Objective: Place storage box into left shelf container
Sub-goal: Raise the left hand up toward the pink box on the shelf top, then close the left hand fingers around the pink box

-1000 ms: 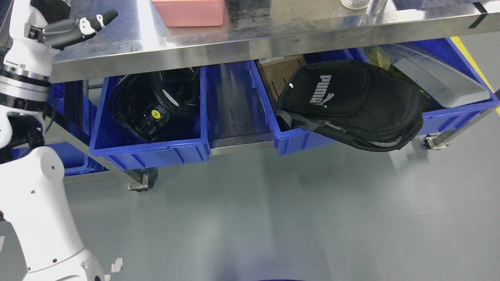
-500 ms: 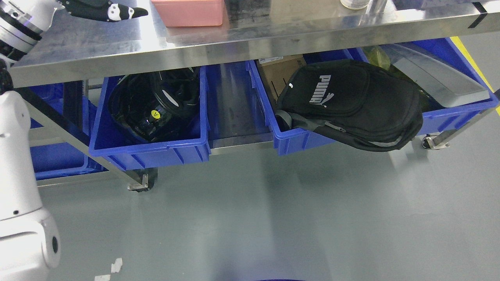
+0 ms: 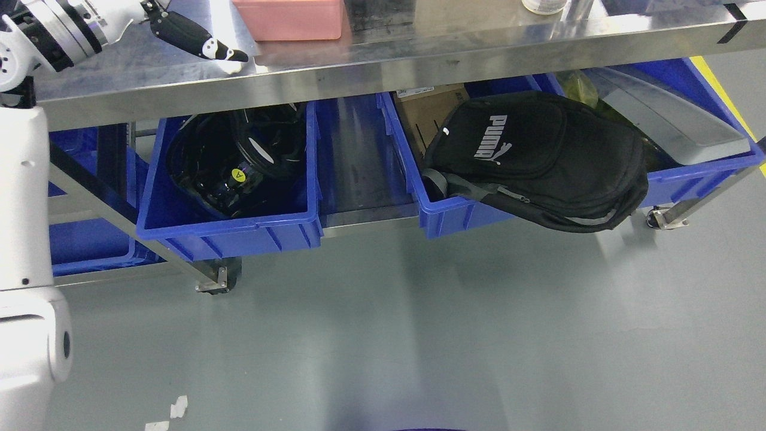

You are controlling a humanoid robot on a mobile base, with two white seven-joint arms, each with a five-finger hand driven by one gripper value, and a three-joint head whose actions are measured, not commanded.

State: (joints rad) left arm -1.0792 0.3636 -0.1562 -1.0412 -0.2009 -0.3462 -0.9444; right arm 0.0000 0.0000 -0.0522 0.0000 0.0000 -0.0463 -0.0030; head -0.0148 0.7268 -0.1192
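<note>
A pink storage box (image 3: 290,18) sits on the steel table top (image 3: 419,42), cut off by the top edge of the head view. My left hand (image 3: 197,39) is over the table top just left of the box, its dark fingers stretched out flat and holding nothing, apart from the box. The left arm (image 3: 24,197) rises along the left edge. Below the table, the left blue container (image 3: 230,230) on the shelf holds black cables and gear. My right arm does not show.
A second blue container (image 3: 455,212) at centre right holds a cardboard box and a black backpack (image 3: 538,158) that hangs over its front. A third blue bin (image 3: 694,179) is at the right. The table's castor (image 3: 218,281) stands on the grey floor.
My left arm has swung down and to the right. The hand has gone from the table's left edge to just beside the pink box, fingers staying extended. The box has not moved.
</note>
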